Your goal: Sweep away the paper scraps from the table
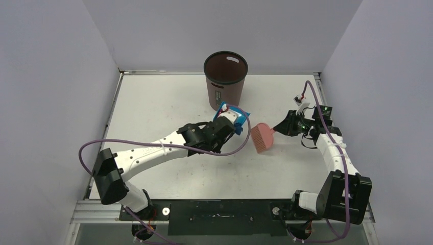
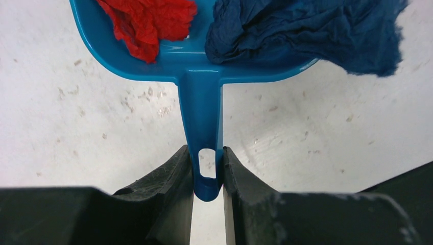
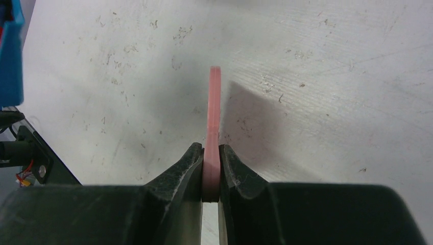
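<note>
My left gripper [image 2: 208,166] is shut on the handle of the blue dustpan [image 2: 199,66], held above the table [image 1: 168,97] just in front of the bin. In the pan lie paper scraps: a red wad [image 2: 148,23] and a dark blue wad [image 2: 306,28]. In the top view the dustpan [image 1: 244,118] shows only partly behind the left gripper [image 1: 236,127]. My right gripper [image 3: 211,163] is shut on the pink brush [image 3: 213,112], seen edge-on. In the top view the right gripper [image 1: 278,127] holds the brush [image 1: 261,137] to the right of the dustpan, over the table.
A dark brown bin [image 1: 225,79] stands open at the back centre of the table, right behind the dustpan. Pale grey walls close in on the left, back and right. The dustpan's edge [image 3: 10,56] shows at the far left of the right wrist view.
</note>
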You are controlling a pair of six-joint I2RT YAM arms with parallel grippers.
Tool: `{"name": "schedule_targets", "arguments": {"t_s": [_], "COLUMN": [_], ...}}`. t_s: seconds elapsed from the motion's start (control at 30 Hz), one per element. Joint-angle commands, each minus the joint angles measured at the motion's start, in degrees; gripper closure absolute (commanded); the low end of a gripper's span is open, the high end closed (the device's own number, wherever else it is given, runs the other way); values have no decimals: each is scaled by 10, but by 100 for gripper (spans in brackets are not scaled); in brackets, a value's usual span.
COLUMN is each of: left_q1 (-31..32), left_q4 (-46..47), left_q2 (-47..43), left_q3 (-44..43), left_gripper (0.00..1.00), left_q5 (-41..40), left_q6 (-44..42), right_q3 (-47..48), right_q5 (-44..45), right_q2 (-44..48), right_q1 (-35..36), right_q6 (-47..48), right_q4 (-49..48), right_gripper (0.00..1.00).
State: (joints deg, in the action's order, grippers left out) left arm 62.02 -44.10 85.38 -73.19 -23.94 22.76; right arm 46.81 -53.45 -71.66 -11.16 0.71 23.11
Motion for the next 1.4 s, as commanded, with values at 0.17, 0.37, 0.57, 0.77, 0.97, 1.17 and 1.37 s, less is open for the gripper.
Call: {"name": "schedule_targets", "arguments": {"t_s": [0.17,0.37,0.57,0.77,0.97,1.17,1.37], "left_q1": [-45,-78,-149,-192,-215,-226,-225], "left_q4": [-47,-110,-182,-211,-154,-49,149], "left_q2": [96,161,243,299,297,311,329], "left_q3": [-235,-404,-582,-691,-679,-646,-569], "left_gripper": [100,100,100,100,100,100,100], "left_q5": [-8,-11,22,-43,-112,-244,-367], "left_q6": [-109,-155,-173,-215,-303,-428,-646], "right_q3": [-7,-7,-5,0,1,2,5], "right_q5": [-19,-24,-35,-39,-48,-52,-58], "right_q2": [29,30,27,24,23,27,29], "right_q1": [-1,-2,-2,-2,-2,-2,-2], "right_q6": [-15,-11,-11,17,10,19,21], "right_q4": [-68,-67,-65,-47,-50,-39,-37], "right_gripper": [95,95,95,95,95,95,95]}}
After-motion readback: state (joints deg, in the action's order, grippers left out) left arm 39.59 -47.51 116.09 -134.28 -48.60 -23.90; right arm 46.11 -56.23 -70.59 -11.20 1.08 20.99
